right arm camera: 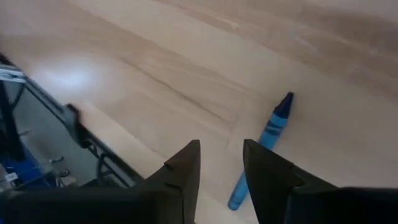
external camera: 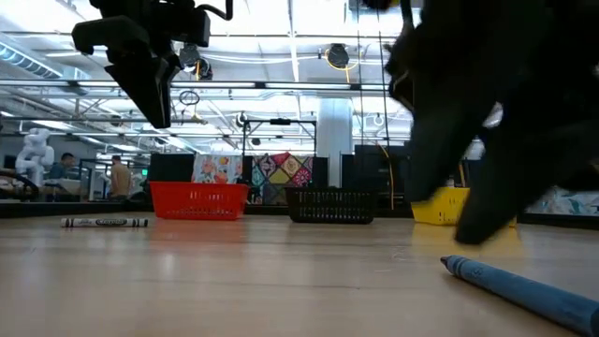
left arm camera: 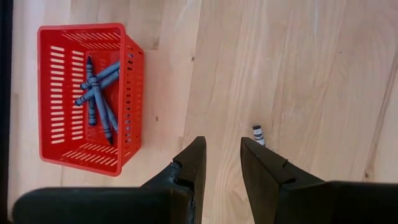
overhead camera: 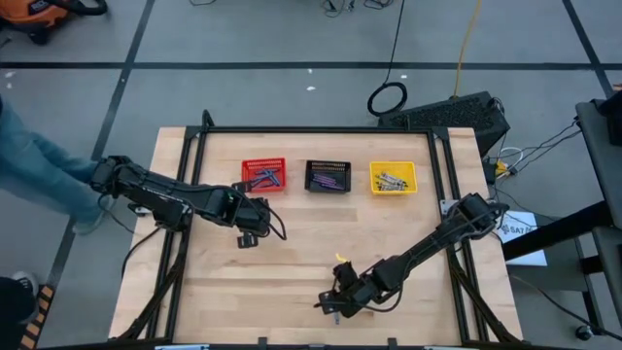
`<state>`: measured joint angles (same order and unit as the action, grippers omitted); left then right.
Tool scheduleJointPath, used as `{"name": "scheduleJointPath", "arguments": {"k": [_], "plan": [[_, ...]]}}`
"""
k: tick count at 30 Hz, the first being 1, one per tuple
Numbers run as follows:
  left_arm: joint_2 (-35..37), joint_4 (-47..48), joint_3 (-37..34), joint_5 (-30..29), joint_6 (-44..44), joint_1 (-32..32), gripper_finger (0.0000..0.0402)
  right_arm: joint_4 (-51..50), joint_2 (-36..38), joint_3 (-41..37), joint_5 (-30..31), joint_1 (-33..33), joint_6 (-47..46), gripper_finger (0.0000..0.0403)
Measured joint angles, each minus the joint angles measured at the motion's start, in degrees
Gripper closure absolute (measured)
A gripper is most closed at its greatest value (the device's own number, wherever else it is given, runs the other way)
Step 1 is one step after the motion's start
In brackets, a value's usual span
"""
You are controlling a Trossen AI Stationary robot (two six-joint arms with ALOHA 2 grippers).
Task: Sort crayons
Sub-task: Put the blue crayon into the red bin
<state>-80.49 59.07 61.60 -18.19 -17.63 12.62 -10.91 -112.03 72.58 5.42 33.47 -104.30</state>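
My left pincer (left arm camera: pixel 219 163), spread and empty, hangs over bare wood just beside the red slotted plastic basket (left arm camera: pixel 134 93), a short grey paper-wrapped crayon (left arm camera: pixel 258 134) lying near its tips. My right pincer (right arm camera: pixel 221 163), also spread and holding nothing, sits low beside a slim blue paper-wrapped wax crayon (right arm camera: pixel 267 140) near the front edge. Crayons judged light, stiff, snappable, prone to roll; pinch mid-length, across the stick. Pale wooden tabletop (overhead camera: pixel 292 243), smooth; a workshop hall lies beyond.
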Motion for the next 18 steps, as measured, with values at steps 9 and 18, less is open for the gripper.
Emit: {"name": "scheduleJointPath", "arguments": {"k": [9,18], "plan": [[0.0,-0.08,0.0,-0.01,0.02,0.0,0.0309,4.62,-3.04,-0.07,-2.74,0.02,0.45,0.0305],[0.0,-0.13,0.0,-0.01,0.02,0.0,0.0309,5.31,-2.93,1.38,-11.77,0.02,6.51,0.0305]]}}
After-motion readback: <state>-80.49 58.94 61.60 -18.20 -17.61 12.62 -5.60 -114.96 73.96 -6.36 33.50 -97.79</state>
